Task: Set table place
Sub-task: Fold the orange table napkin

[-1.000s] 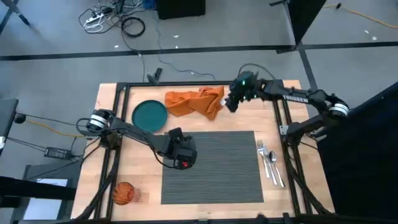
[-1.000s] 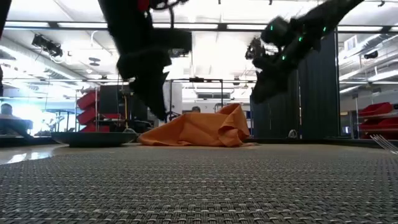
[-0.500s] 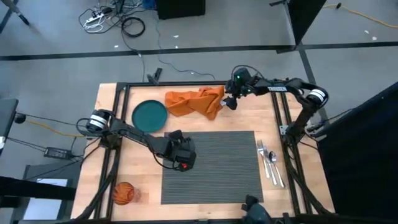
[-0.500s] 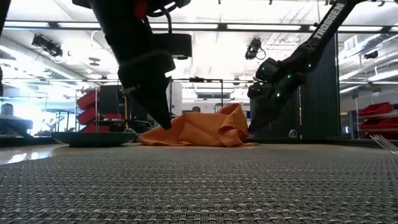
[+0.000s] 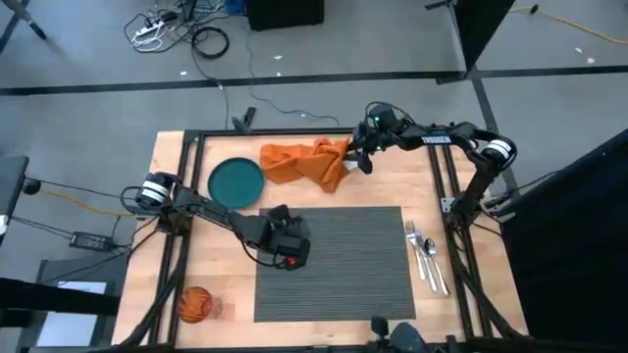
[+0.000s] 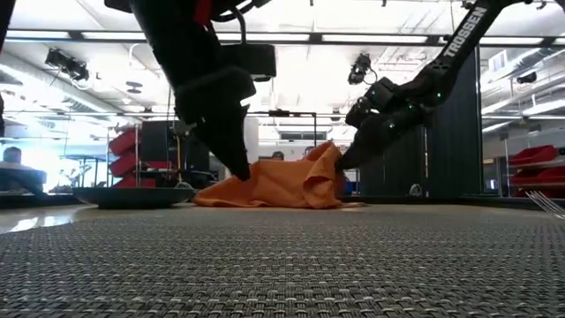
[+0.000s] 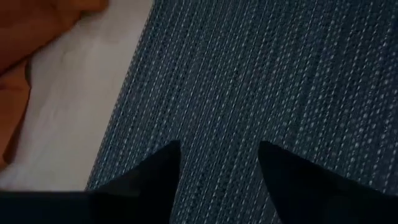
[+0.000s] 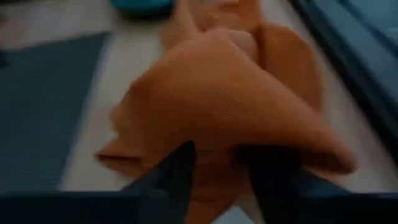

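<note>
At the far edge of the tabletop [image 5: 226, 279], the right pincer [image 5: 349, 157] has swung in from a second ago and is now nosing into the crumpled orange napkin [image 5: 306, 161], so a napkin pick-up looks underway. Its fingers are parted a little, straddling a raised fold, not yet clenched. Meanwhile the left pincer [image 7: 217, 165] hovers released, holding nothing, over the placemat [image 5: 343, 260].

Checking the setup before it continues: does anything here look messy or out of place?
Yes. The orange napkin lies crumpled in a heap on the bare table beyond the placemat, not folded. The right gripper is at its edge. The teal plate and orange cup also sit off the mat.
</note>
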Tool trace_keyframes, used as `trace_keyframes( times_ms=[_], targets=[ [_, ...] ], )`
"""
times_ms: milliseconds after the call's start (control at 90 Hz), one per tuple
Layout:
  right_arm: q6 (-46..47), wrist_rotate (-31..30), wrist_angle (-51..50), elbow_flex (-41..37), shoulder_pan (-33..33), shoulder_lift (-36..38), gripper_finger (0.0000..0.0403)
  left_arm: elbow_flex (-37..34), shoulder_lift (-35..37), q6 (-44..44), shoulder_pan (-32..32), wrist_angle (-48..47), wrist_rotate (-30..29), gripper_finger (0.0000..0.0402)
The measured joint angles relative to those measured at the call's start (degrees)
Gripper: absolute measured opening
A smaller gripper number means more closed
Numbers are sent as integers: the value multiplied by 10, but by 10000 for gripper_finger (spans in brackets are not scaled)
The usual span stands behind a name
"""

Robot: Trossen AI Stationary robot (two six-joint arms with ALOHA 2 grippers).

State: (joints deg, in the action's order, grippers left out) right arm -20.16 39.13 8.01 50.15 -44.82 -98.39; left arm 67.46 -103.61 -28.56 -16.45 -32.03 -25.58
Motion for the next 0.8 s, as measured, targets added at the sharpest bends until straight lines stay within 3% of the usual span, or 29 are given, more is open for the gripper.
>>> trace_keyframes(
  times_ms=[78, 233, 411, 533, 700, 800],
  targets=[
    [7, 22, 0, 0, 9, 1, 15, 0, 0, 0, 0, 3, -2, 202],
    [35, 55, -16, 0, 52, 20, 2, 10, 0, 0, 0, -11, -28, 202],
    [78, -3, -53, 0, 115, 95, 0, 65, 0, 1, 2, -58, -120, 202],
    [124, -28, -69, 0, 135, 145, 0, 79, 0, 39, 19, -35, -159, 202],
    [124, -95, -113, 0, 144, 184, 0, 43, -13, 152, 68, 82, -158, 202],
    [123, -113, -126, 0, 143, 195, 0, 21, -24, 240, 110, 152, -93, 202]
  ],
)
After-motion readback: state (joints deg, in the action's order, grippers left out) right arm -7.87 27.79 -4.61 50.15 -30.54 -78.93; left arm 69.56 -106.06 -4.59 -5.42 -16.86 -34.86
